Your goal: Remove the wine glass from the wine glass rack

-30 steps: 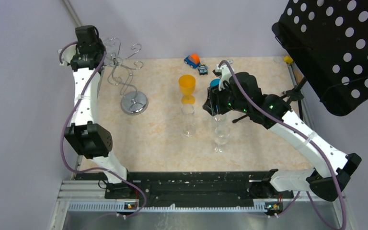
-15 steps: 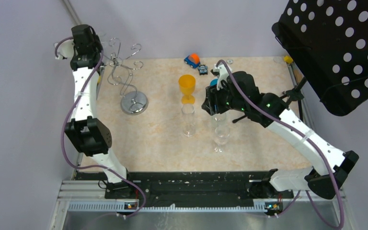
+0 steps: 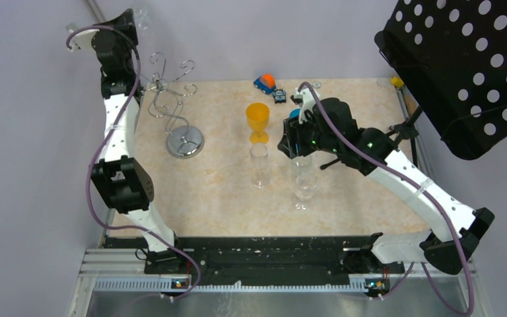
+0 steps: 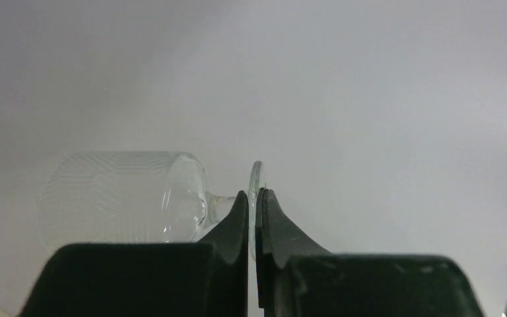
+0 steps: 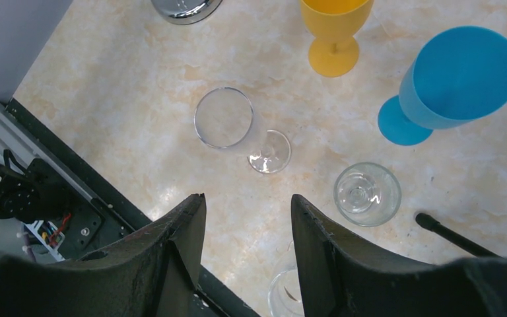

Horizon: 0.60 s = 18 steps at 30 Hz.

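**Left wrist view.** The left gripper [image 4: 255,198] is clenched on the wine glass [image 4: 122,198]. Both fingers pinch the thin disc of the foot edge-on. The glass lies horizontally, with stem and bowl extending to the left of the fingers. Only the plain grey wall [image 4: 370,99] shows behind it.

**Top external view.** The left arm [image 3: 119,125] rises from its base at the near edge. Its elbow is bent near the left edge of the table [image 3: 218,191]. The forearm runs up along that edge, and the wrist is raised high past the far-left corner. The glass is carried there, above and to the left of the wine glass rack [image 3: 183,140] and apart from its hook arms. The rack stands upright on the far-left part of the table. The right arm [image 3: 409,178] reaches from the near-right corner diagonally up and left. Its wrist is over the middle of the table, just right of the orange goblet [image 3: 258,117] and the tall clear glass [image 3: 259,165].

**Right wrist view.** The right gripper [image 5: 247,241] points down at the tabletop. Its jaws are released, parted, with nothing between them. Below lie the tall clear glass, a short clear glass [image 5: 368,193] and a blue goblet [image 5: 462,72], all upright. The orange goblet and the rack's mirrored base sit at the upper edge.
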Motion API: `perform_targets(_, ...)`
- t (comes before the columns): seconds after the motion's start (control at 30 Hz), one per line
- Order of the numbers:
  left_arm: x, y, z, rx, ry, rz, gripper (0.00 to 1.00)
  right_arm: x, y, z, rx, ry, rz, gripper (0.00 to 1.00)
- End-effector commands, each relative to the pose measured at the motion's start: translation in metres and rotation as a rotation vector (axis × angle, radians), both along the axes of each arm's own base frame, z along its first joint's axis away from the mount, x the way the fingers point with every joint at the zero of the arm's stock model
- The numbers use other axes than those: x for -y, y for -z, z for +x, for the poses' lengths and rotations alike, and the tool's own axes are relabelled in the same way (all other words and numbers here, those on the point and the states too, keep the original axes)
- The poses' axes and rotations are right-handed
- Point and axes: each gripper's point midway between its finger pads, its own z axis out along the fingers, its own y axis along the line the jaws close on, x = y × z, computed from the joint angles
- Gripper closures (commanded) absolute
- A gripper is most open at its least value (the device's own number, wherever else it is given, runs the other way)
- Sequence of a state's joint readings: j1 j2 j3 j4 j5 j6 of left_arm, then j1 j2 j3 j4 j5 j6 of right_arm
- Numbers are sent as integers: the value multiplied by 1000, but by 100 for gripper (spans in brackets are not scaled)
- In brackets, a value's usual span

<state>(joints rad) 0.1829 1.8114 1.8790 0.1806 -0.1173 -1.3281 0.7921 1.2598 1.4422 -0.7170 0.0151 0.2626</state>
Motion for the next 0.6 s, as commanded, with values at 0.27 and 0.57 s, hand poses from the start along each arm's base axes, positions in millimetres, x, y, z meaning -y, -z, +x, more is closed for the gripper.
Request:
perform_targets(0.27, 86, -123, -92, 431, 421, 35, 100, 1, -52, 8, 123, 64, 151, 16)
perform_targets(0.57, 145, -132, -134, 433, 673, -118, 100, -3, -91, 8, 177, 110, 358, 15)
